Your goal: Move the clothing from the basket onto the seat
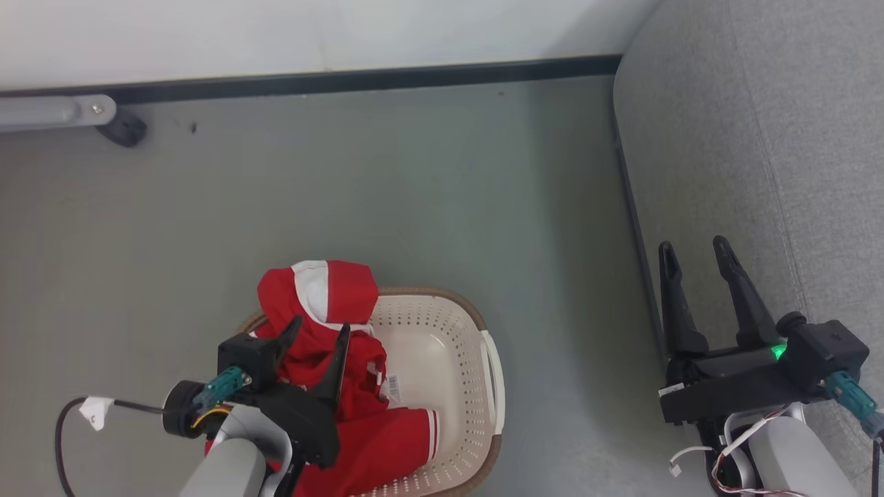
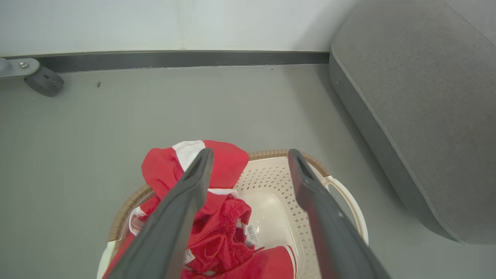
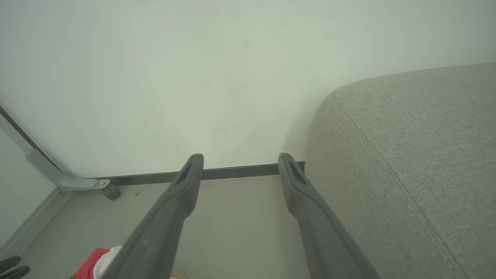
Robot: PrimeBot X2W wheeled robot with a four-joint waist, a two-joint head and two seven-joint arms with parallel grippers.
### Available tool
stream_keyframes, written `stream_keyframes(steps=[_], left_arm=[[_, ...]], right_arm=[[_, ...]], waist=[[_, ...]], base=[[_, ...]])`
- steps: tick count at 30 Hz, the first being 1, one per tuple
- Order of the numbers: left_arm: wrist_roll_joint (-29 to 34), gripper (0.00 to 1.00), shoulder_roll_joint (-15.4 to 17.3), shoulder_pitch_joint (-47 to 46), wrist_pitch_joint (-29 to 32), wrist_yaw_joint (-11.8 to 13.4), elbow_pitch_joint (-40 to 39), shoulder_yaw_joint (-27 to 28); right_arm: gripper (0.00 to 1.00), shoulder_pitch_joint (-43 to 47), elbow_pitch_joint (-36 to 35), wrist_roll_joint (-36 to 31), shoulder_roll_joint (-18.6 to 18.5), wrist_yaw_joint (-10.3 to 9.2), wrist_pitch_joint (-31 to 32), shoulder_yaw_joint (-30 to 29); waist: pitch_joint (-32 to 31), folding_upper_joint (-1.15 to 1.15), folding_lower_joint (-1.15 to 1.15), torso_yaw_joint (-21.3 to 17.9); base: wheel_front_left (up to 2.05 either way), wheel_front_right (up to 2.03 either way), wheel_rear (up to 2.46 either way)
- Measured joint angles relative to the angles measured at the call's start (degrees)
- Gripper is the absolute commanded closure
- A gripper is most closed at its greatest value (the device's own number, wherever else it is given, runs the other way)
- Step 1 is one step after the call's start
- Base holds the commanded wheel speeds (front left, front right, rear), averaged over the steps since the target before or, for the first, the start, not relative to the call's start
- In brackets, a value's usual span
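The clothing (image 1: 359,442) lies heaped in the basket (image 1: 442,338), which stands on the floor (image 1: 345,193) apart from the seat (image 1: 746,138). The left end effector (image 1: 320,324) is positioned over the clothing, fingers spread and empty. The right end effector (image 1: 694,243) is spread and empty at the seat's edge.
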Motion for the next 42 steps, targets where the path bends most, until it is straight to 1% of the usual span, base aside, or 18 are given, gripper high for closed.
stream_keyframes(steps=[10,13,23,27,35,42], left_arm=[[-1.4,0.0,-1.0,-5.2,2.6,-0.1,6.5,0.5],[-3.0,0.0,-1.0,-6.7,3.5,-0.5,9.3,1.5],[-5.2,0.0,-1.1,-9.0,5.4,-0.4,16.3,4.3],[-7.7,0.0,-1.2,-10.4,6.1,-0.2,18.3,6.0],[-8.0,0.0,-0.7,-13.7,7.2,0.5,21.1,7.1],[-8.6,0.0,1.0,-16.3,7.9,1.6,23.8,8.8]], right_arm=[[0.0,-1.9,-2.1,-1.5,0.0,0.05,0.0,-0.7],[0.0,-2.7,-2.6,-2.0,0.1,0.15,0.0,-0.7],[0.0,-3.5,-3.8,-3.3,0.4,0.48,0.0,-1.2],[0.0,-3.5,-4.5,-3.5,0.3,0.48,0.0,-1.5],[0.0,-4.5,-5.9,-4.5,0.4,0.55,-0.3,-1.5],[0.0,-4.5,-6.5,-4.8,1.0,0.56,-0.3,-1.5]], waist=[[5.6,0.0,0.0,-1.4],[7.7,0.0,0.0,-1.9],[11.8,0.0,0.0,-3.7],[13.1,0.0,0.0,-4.3],[15.3,0.0,0.0,-5.2],[17.4,0.0,-0.01,-6.3]], base=[[0.0,0.0,0.0],[0.0,0.0,0.0],[0.0,0.0,0.0],[0.0,0.0,0.0],[0.0,0.0,0.0],[0.0,0.0,0.0]])
